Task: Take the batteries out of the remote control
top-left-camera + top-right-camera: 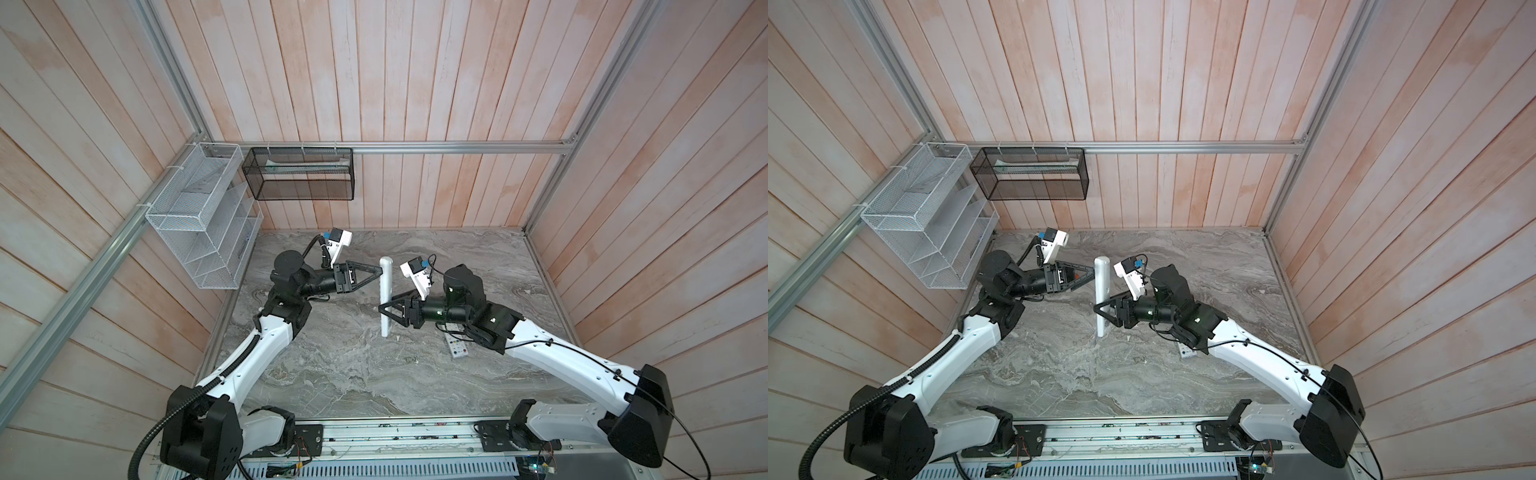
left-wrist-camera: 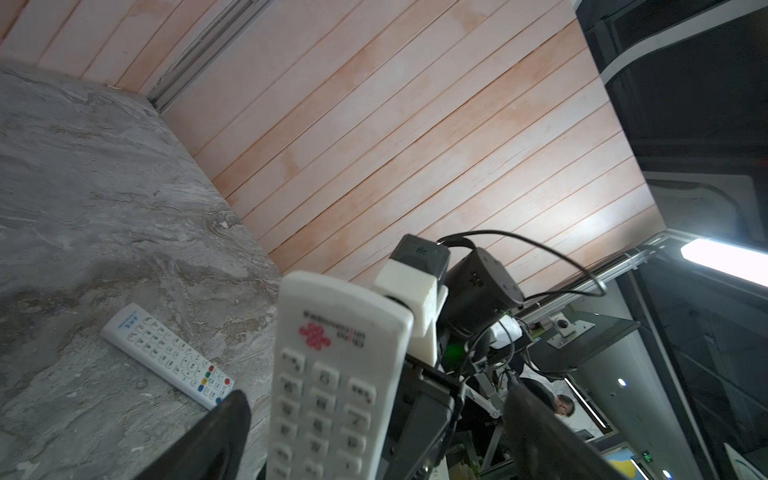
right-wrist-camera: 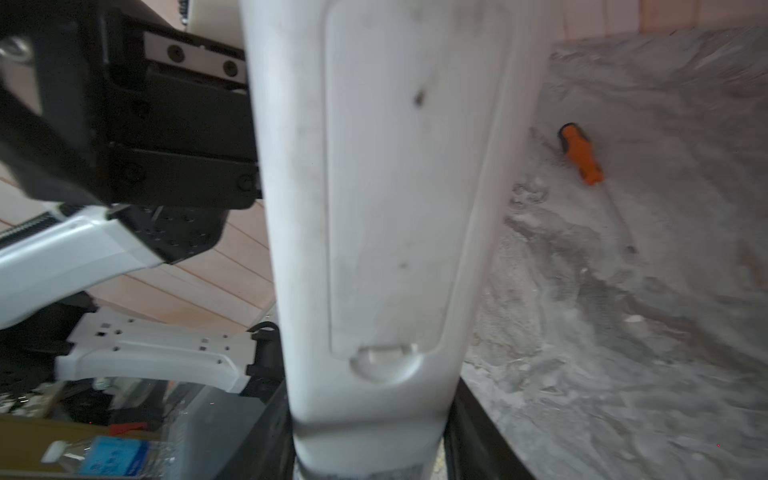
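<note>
Left to right: at about 9 o'clock on the grey marbled bench [image 1: 332,374], the left gripper [image 1: 377,272] has its jaws spread wide, one either side of the upper part of the long white remote control [image 1: 386,286], and from its wrist camera they don't look to be touching it. The remote is up on end mid-bench, buttons facing the left arm. Coming in from 3 o'clock, the right gripper [image 1: 381,309] is clamped on its lower half. The white battery cover [image 3: 407,187] on the back is still on, so the batteries are out of sight. Around 4 o'clock from there, a second white remote with coloured buttons [image 1: 457,347] lies flat. An orange-and-black screwdriver [image 3: 582,153] lies on the bench too, though I can't tell exactly where.
</note>
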Available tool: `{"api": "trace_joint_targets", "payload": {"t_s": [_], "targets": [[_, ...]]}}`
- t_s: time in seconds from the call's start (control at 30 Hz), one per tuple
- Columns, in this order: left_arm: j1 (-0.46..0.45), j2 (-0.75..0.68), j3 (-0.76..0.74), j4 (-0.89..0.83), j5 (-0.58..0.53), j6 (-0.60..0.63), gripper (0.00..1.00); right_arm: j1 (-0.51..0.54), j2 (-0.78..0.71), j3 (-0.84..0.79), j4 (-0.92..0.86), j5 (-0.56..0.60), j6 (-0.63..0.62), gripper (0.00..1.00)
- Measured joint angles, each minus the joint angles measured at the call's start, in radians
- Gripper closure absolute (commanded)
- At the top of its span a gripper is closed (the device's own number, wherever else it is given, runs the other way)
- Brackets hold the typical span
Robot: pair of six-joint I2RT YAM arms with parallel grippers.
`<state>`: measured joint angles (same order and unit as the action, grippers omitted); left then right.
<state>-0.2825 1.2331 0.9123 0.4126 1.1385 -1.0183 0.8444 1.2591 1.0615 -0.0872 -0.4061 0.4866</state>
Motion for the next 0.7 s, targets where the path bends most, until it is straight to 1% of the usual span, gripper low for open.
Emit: {"api": "trace_joint_targets", "payload": {"t_s": [0.13,0.23,0.33,0.43,0.53,0.7], "targets": [[0.03,-0.058,0.033,-0.275,0.0,0.171,0.0,0.0,0.04,0.1,-0.17,0.149,-0.15,0.6],[0.039,-0.091,0.047,-0.446,-0.002,0.283,0.0,0.004,0.078,0.129,-0.272,0.233,-0.242,0.63],[0.038,-0.117,0.047,-0.584,-0.01,0.373,0.0,0.031,0.129,0.145,-0.366,0.325,-0.325,0.66],[0.039,-0.129,0.047,-0.687,-0.023,0.441,0.0,0.073,0.172,0.151,-0.425,0.387,-0.389,0.67],[0.039,-0.13,0.047,-0.743,-0.035,0.48,0.0,0.1,0.183,0.151,-0.447,0.406,-0.428,0.67],[0.039,-0.13,0.041,-0.779,-0.063,0.515,0.0,0.106,0.169,0.148,-0.428,0.409,-0.431,0.67]]}}
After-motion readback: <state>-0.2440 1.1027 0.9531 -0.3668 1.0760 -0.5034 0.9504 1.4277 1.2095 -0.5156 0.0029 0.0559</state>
